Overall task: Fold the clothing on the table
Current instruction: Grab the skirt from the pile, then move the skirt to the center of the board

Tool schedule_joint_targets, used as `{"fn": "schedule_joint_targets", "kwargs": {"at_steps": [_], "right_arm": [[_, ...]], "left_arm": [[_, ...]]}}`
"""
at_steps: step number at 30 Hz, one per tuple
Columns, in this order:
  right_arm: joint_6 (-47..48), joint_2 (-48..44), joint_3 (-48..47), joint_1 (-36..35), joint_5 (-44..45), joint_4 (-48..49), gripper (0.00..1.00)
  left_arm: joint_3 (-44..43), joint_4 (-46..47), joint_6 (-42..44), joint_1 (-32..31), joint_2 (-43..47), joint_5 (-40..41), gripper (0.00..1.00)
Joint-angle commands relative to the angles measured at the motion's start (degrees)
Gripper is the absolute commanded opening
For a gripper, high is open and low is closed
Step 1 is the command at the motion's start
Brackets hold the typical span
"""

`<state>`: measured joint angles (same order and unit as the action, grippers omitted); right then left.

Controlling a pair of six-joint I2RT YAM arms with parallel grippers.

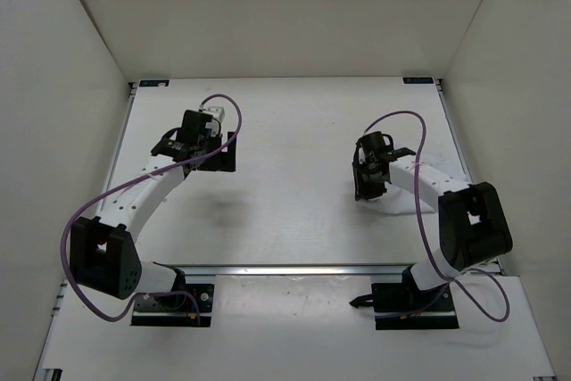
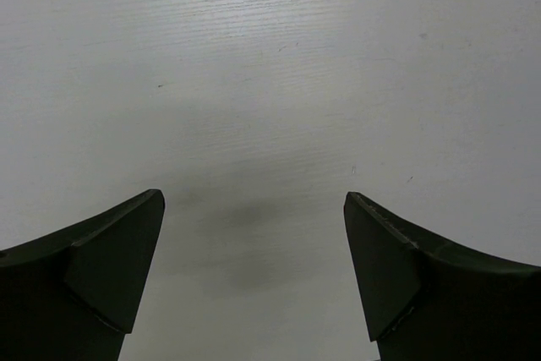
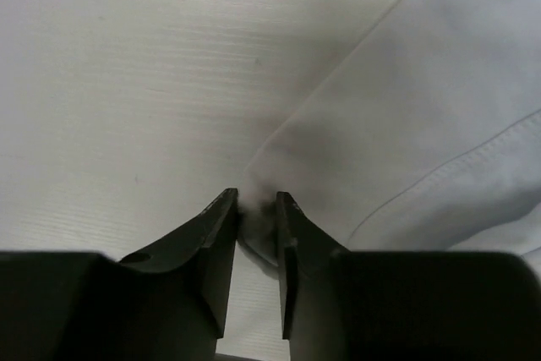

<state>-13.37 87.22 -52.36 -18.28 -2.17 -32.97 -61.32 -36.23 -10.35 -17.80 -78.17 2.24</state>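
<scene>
From above, my left tool point(image 1: 189, 142) hangs over the far-left part of the large flat white worktop point(image 1: 285, 122) and my right tool point(image 1: 366, 185) sits low over its right half, the two well apart. The small plain white soft fabric garment is lost against the white surface here, so I cannot trace its outline or long axis from this view

In the left wrist view, my left tool point(image 2: 254, 200) stands with its fingers spread wide and nothing between them. Below is only bare worktop point(image 2: 270, 57) with a faint shadow, and no cloth edge shows

In the right wrist view, my right tool point(image 3: 254, 200) has its fingers drawn close together and pinched on a small bunch at the corner of the garment point(image 3: 423, 124). From that pinch the cloth spreads ahead and to the right, its free edge running diagonally up toward the top right, with a stitched hem line crossing lower right. To the left of the edge is bare worktop point(image 3: 127, 82)

So the right arm is the nearer one, already on the cloth. I judge that the fold depends on carrying this corner toward the bare left side, not towards the body of the cloth, which lies ahead and right
</scene>
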Motion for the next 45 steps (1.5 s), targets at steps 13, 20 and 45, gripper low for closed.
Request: {"fn": "schedule_joint_targets", "kwargs": {"at_steps": [13, 20, 45], "right_arm": [[4.06, 13.75, -51.51, -1.14, -12.57, -10.78, 0.0], [3.87, 14.59, -80.65, -8.87, -13.39, -8.97, 0.0], [-2.11, -8.82, -0.1, -0.88, -13.03, 6.7, 0.0]], "left_arm": [[-3.88, 0.54, -0.02, 1.28, 1.18, -4.61, 0.98], [-7.49, 0.2, 1.29, 3.56, 3.46, -3.48, 0.98], [5.77, 2.2, -3.44, -2.84, 14.91, -11.46, 0.98]]}}
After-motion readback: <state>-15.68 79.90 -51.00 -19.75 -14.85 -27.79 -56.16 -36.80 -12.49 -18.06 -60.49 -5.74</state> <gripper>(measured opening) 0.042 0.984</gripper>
